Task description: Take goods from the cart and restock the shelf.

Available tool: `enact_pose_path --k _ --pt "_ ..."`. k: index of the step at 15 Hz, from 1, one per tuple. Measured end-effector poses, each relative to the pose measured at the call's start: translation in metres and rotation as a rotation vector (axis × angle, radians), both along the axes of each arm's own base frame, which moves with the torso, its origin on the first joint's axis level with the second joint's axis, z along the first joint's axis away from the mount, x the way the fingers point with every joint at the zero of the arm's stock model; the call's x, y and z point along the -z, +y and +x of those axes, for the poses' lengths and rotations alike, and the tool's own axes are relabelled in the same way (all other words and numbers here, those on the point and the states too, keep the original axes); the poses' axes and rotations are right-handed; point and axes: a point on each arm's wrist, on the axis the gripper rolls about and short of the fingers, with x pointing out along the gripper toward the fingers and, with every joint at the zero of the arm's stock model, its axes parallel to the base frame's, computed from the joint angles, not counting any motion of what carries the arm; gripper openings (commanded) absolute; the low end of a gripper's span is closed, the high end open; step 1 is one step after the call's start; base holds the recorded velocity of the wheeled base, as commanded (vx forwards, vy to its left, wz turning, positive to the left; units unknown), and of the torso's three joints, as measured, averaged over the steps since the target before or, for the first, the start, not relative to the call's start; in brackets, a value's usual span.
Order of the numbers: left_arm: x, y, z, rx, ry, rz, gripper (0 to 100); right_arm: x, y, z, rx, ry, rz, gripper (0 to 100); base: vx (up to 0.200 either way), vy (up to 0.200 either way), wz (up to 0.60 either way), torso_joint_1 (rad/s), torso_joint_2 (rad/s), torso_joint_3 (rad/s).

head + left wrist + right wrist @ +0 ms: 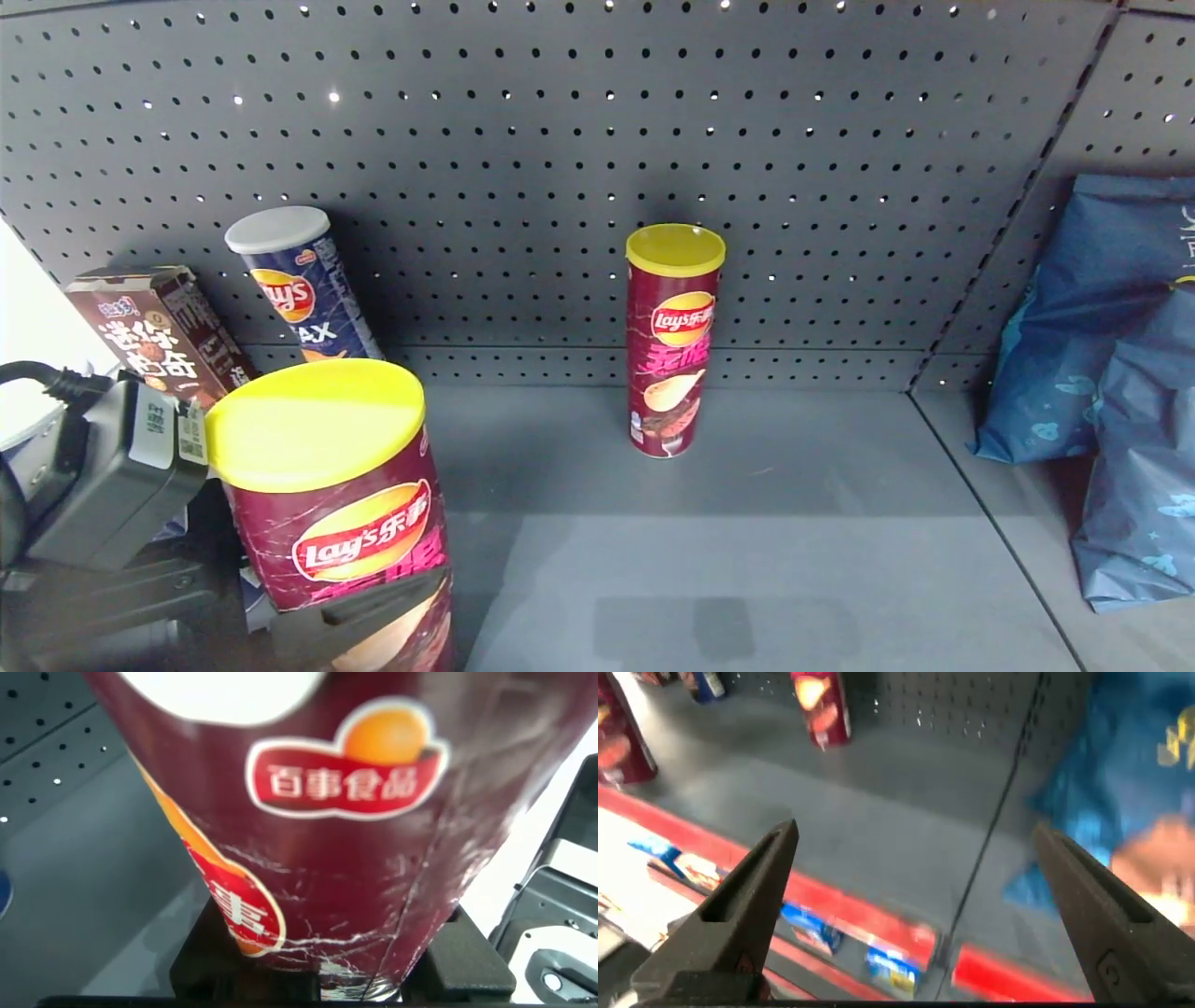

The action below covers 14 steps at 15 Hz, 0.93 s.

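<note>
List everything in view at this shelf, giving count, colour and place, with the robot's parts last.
held chip can: one, maroon with yellow lid, front left, in the left end effector
standing chip can: one, maroon with yellow lid, upright mid-shelf near the pegboard
leaning chip can: one, dark blue with pale lid, tilted at back left
box: one, brown, tilted, far left
bags: two, blue, right bay
pegboard: one, dark grey, back wall
shelf: one, dark grey
edge strip: one, red, shelf front
left end effector: shut on the held chip can
right end effector: open, above the shelf front
</note>
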Motion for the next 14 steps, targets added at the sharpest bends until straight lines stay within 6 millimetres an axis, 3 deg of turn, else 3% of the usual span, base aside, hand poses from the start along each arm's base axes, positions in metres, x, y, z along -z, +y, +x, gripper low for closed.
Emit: enact_pose_path --k 5,8,14 --pt "-0.001 0.002 0.001 -0.017 -0.005 -0.003 0 -0.034 0.012 0.059 -0.11 0.037 -0.063 100 0.0 0.0 0.0 0.0 0.0 0.0" --pt "0.0 0.003 0.001 -0.022 0.0 0.0 0 -0.047 0.03 0.094 -0.209 0.061 -0.084 100 0.0 0.0 0.0 0.0 0.0 0.0" --pt "0.001 0.003 0.002 -0.022 0.002 0.001 0 -0.056 0.061 0.131 -0.312 0.129 -0.12 100 0.0 0.0 0.0 0.0 0.0 0.0"
